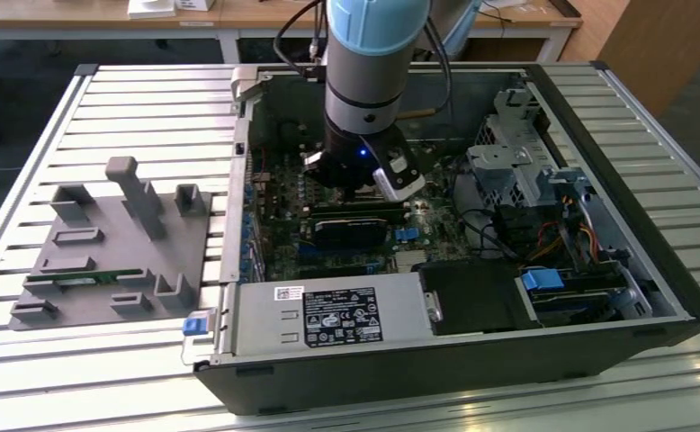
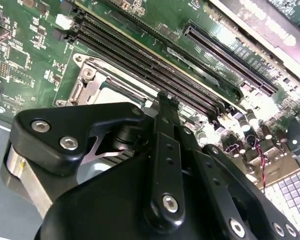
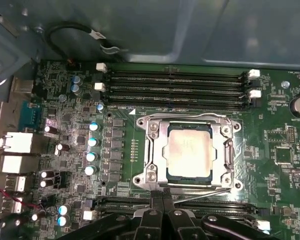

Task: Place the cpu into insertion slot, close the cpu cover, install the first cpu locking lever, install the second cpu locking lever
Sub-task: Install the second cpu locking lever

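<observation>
Looking at the first wrist view, you see the small square cpu with its dull silver-grey top (image 3: 189, 151) seated mid-frame, the thin silver-grey metal cpu cover (image 3: 157, 152) lying flat around it. Your black gripper (image 3: 162, 197), at bottom centre, has its fingers pressed together, touching the socket's edge.

A slatted metal table (image 1: 110, 99) carries a computer case (image 1: 446, 360) and grey fixture (image 1: 110, 261).

exterior view: high and well back, looking down into the open computer case (image 1: 446, 225).
first wrist view: close above the motherboard (image 3: 65, 125), facing the cpu cover (image 3: 190, 150) squarely.
second wrist view: very close, slanting across the same motherboard (image 2: 30, 55).
shared: the socket area, in both wrist views.
</observation>
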`<state>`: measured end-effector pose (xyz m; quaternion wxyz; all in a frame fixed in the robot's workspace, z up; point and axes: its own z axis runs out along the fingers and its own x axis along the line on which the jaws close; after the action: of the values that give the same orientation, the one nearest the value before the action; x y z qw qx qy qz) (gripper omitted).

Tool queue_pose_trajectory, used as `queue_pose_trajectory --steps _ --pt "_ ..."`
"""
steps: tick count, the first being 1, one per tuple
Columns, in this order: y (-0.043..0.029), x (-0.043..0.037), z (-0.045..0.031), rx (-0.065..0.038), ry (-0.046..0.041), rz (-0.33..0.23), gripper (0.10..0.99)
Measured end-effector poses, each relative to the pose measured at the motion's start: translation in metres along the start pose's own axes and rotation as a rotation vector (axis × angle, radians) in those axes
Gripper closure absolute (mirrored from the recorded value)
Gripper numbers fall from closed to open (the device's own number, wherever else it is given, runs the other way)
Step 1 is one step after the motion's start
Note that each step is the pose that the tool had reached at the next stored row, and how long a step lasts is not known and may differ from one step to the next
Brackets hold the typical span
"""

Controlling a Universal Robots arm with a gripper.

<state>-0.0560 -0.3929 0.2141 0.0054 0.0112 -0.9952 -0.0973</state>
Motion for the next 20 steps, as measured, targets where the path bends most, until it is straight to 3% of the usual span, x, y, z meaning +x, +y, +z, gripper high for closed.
queue_pose_trajectory --steps 3,7,11,20 --pt "-0.0033 0.0005 -0.0006 -0.012 -0.0004 0.000 0.973" --pt "-0.0094 0.0022 -0.0017 -0.019 -0.0006 0.001 0.973" --pt "-0.0106 0.0079 -0.0015 -0.028 -0.0008 0.000 0.973" --pt "-0.0125 0.0095 0.0086 -0.039 -0.0014 0.002 0.973"
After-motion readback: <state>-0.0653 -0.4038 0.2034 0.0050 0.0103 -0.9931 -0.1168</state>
